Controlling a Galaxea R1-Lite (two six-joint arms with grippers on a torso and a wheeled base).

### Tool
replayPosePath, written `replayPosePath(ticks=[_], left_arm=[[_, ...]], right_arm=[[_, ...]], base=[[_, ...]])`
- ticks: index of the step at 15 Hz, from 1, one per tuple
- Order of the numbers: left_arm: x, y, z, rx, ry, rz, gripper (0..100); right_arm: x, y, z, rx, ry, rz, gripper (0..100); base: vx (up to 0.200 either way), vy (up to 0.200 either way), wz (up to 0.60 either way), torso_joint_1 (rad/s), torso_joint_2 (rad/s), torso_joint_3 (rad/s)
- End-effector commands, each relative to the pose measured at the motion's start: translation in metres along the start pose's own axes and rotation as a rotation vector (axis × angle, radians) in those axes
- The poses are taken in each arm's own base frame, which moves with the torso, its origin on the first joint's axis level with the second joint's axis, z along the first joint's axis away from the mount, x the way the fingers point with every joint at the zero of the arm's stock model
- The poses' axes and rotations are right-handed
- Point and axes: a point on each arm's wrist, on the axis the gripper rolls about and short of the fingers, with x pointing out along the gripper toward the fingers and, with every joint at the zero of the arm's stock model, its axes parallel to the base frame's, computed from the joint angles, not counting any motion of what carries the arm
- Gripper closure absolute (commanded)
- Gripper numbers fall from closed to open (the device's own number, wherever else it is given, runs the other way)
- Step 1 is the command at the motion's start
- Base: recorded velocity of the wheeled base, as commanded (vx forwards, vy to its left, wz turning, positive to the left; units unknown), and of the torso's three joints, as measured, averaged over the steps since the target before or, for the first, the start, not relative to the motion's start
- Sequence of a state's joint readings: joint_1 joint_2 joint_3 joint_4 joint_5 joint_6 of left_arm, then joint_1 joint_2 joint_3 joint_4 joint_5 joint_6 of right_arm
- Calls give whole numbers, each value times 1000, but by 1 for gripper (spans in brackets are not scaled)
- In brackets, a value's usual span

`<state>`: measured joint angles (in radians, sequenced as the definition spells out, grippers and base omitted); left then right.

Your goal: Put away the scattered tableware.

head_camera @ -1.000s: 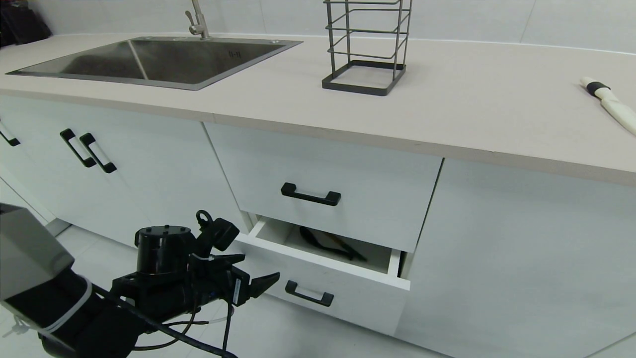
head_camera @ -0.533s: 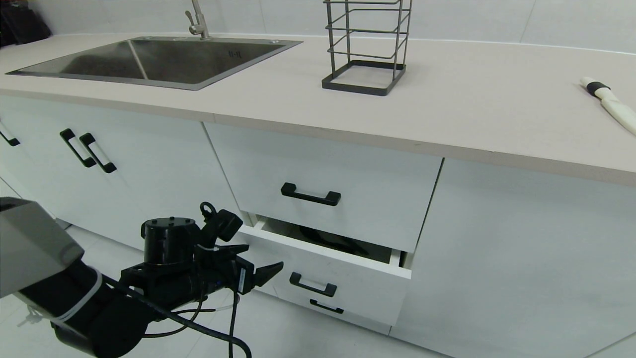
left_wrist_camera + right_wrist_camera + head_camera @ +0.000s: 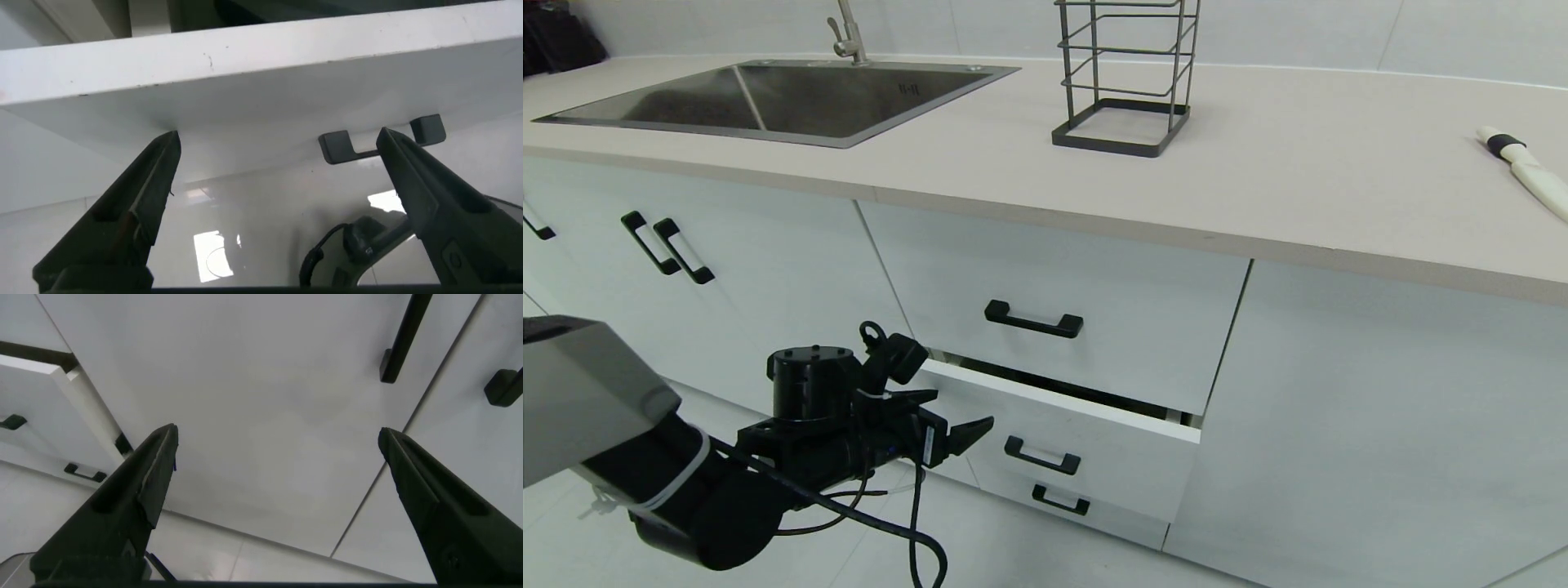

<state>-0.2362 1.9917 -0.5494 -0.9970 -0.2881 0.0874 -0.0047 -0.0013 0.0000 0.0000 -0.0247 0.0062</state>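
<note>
No writing can be read with any certainty. The only print is a small dark marking on the far inner wall of the sink: a few short characters, too small to tell as letters or digits.

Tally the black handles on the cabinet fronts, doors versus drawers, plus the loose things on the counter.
Door handles: 3
Drawer handles: 3
Rack: 1
Utensil: 1
Total: 8
</note>
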Motion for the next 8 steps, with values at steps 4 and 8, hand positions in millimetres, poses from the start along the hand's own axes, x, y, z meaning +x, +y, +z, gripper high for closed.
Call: replayPosePath(ticks=[4,8], left_arm=[[7,2,5,4,-18,1,0],[14,5,13,14,-52,4,0]], right_arm=[[0,0,0,0,1,0,0],[0,0,0,0,1,0,0]], base=[[0,0,0,0,0,0],[0,0,0,0,0,0]])
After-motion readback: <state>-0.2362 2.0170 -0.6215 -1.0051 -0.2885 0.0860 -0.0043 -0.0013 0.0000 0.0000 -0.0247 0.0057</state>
